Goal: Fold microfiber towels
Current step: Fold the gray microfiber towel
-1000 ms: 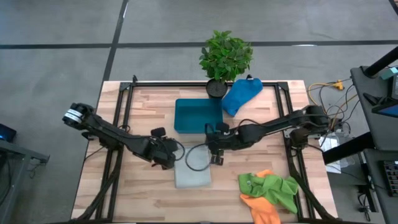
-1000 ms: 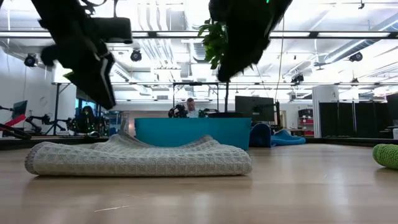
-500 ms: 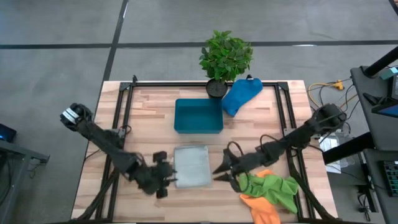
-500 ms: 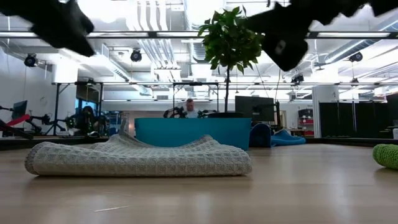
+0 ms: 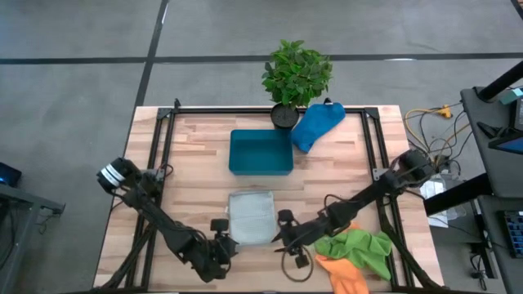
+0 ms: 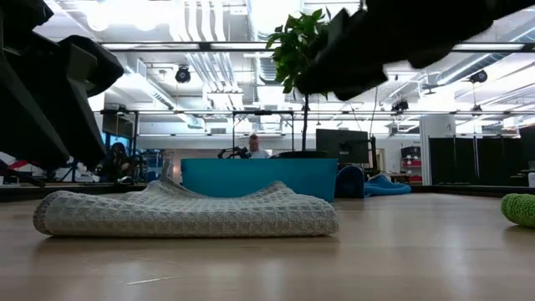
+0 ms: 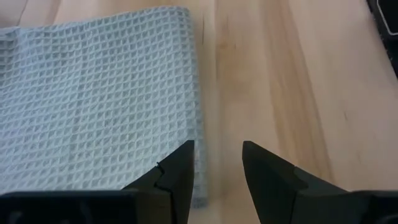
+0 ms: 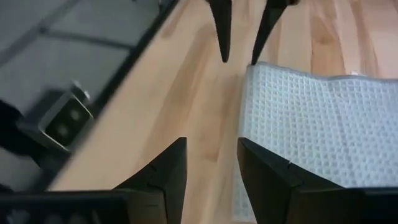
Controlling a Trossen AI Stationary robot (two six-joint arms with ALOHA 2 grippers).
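i've got both arms reaching low toward the front edge of the table (image 5: 196, 147). the left gripper (image 5: 222, 242) sits just beside the front left corner of the folded grey-white towel (image 5: 251, 218), fingers (image 7: 177, 177) spread with nothing between them. the right gripper (image 5: 280, 237) is at the towel's front right corner, fingers (image 8: 171, 171) likewise apart and empty. i count four towels: the grey-white one at table centre, one bright blue towel (image 5: 317, 125) at the back beside the plant (image 5: 296, 73), one lime green towel (image 5: 359, 247) and one orange towel (image 5: 341, 273) heaped together front right. one blue tray (image 5: 261, 152) lies behind the grey-white towel.
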